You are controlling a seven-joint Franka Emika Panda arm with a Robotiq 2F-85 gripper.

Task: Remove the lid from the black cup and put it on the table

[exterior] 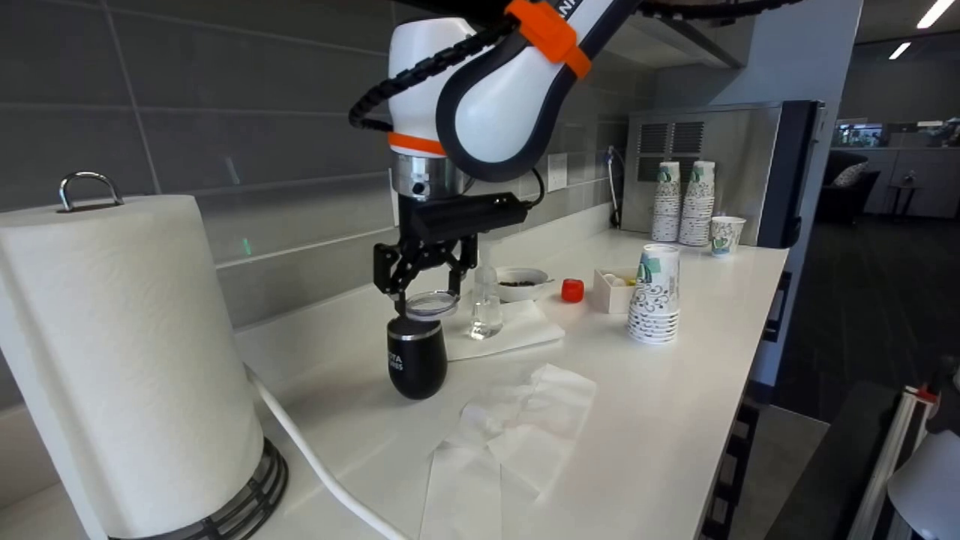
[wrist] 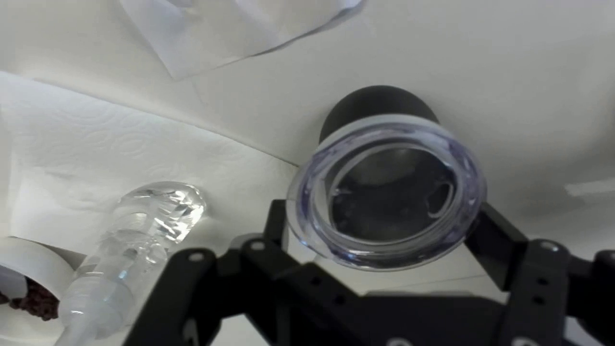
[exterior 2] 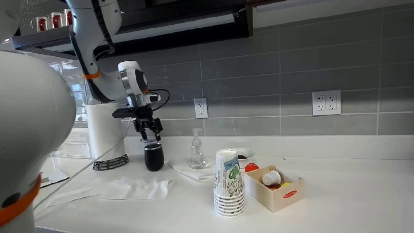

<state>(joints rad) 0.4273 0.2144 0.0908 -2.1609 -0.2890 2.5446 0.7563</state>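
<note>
The black cup (exterior: pixel 416 360) stands upright on the white table (exterior: pixel 615 435); it also shows in an exterior view (exterior 2: pixel 154 158) and behind the lid in the wrist view (wrist: pixel 377 102). The clear round lid (exterior: pixel 433 304) is off the cup and held just above its mouth. In the wrist view the lid (wrist: pixel 384 252) sits between the two black fingers, gripped at opposite sides of its rim and slightly tilted. My gripper (exterior: pixel 429 298) is held wide around the lid; it also shows in an exterior view (exterior 2: pixel 150 136). The cup's mouth is mostly covered by the lid in the wrist view.
A clear soap bottle (exterior: pixel 486 304) stands on a folded paper towel beside the cup, with a white bowl (exterior: pixel 523 283) behind. Crumpled paper (exterior: pixel 525 427) lies in front. A paper towel roll (exterior: pixel 135 360), stacked paper cups (exterior: pixel 654 296) and a wooden box (exterior 2: pixel 275 194) stand around.
</note>
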